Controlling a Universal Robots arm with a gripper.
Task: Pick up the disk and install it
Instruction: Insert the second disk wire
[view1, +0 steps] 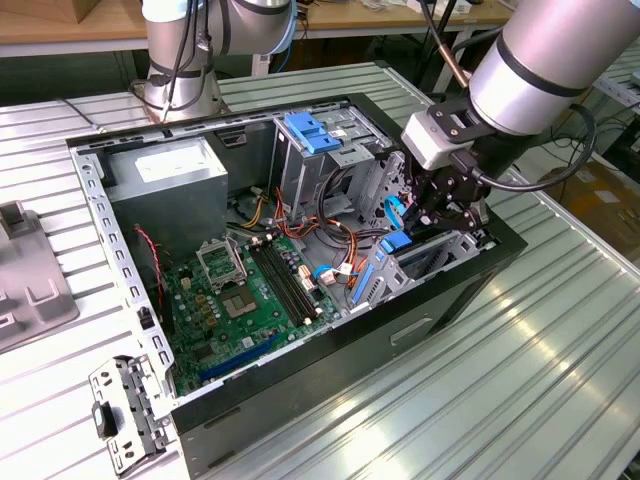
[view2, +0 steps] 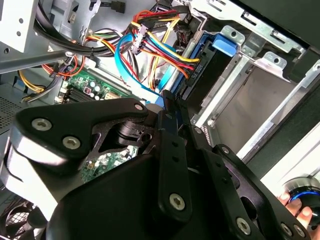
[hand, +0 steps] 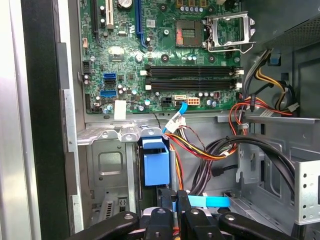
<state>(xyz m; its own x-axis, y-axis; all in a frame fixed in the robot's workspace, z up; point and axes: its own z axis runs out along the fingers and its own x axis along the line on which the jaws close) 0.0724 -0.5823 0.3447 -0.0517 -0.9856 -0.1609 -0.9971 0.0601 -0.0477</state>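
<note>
The black gripper (view1: 447, 203), fingers closed on the light-blue cable, may jam it against the coloured cables (view2: 150, 35)

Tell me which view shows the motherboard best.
First wrist view: the motherboard faces the camera, nearly whole, sockets and slots plain. Exterior view shows the motherboard slanted inside the case. Second wrist view shows a green sliver behind cables.
</note>
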